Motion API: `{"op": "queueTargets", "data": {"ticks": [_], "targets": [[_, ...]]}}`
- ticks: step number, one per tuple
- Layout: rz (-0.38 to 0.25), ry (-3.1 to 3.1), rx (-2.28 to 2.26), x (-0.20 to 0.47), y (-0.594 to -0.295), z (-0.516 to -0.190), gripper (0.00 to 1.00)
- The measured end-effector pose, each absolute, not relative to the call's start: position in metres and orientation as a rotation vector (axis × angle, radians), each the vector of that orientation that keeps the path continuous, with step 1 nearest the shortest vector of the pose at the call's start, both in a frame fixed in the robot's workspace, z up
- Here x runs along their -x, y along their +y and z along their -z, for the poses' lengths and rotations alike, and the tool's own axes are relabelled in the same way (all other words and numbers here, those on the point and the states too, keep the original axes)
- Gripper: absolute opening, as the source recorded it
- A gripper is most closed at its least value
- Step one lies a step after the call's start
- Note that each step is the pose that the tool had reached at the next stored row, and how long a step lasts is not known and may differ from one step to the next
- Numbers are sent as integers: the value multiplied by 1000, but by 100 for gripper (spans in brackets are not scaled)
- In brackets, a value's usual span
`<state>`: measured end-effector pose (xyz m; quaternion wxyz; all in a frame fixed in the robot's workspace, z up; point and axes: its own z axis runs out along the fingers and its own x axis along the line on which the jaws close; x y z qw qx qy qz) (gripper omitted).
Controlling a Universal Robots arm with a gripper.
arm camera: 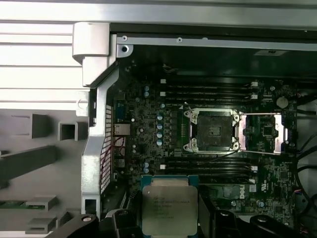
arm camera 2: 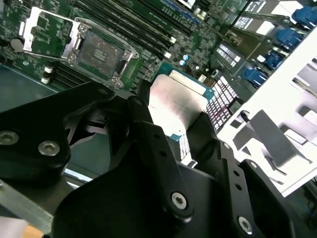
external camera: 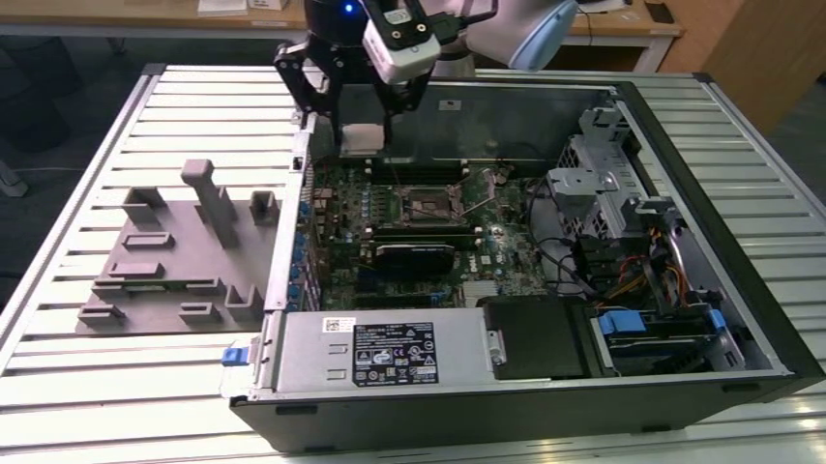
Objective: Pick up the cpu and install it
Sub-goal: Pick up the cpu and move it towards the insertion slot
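Ext. cam: high up, well back from the socket [external camera: 427,201], looking down over the whole case [external camera: 543,406]. Both wrist cams sit near above the socket, first straight down, second slanted. All 3 share it.

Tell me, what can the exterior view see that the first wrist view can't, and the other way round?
Exterior view: the arm, the power supply box and the whole computer case on a slatted table. First wrist view: the flat metal top of the cpu, with print on it. Both: the gripper shut on the cpu, the open socket and the grey fixture block.
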<state>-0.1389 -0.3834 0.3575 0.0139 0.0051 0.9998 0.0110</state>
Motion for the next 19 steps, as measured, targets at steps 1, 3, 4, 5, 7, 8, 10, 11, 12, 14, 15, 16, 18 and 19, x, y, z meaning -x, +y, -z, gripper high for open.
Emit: {"op": "queueTargets", "data": {"ticks": [1,3,4,5,7,8,10,11,12,14,15,16,18,19], "targets": [[-34,3114,-16,137,-383,-357,54],[-34,3114,-16,134,-383,-357,54],[-34,3114,-16,132,-383,-357,54],[-34,3114,-16,131,-383,-357,54],[-34,3114,-16,127,-383,-357,54],[-34,3114,-16,125,-382,-357,54],[-34,3114,-16,122,-382,-357,54],[-34,3114,-16,120,-382,-357,54],[-34,3114,-16,118,-382,-357,54],[-34,3114,-16,114,-382,-357,54],[-34,3114,-16,113,-381,-357,54],[-34,3114,-16,111,-381,-357,54],[-34,3114,-16,107,-381,-357,54],[-34,3114,-16,106,-381,-357,54]]}}
